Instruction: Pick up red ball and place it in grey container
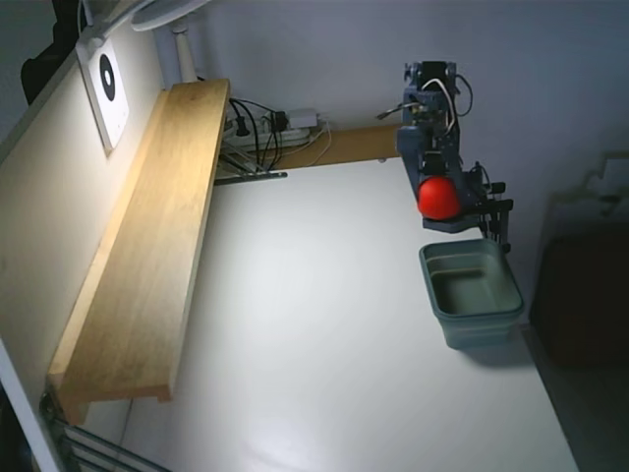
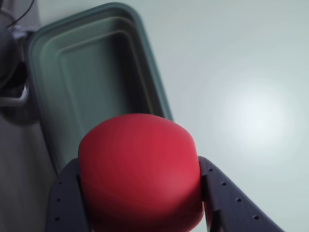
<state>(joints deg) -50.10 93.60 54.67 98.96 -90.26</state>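
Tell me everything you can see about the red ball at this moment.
The red ball is a smooth, plain, bright red sphere, matte like rubber or plastic, with no markings. The gripper holds it in the air, its dark jaws pressing the ball's left and right sides in the wrist view. In the fixed view the ball hangs just beyond the far rim of the empty grey container. Only the jaws touch it.
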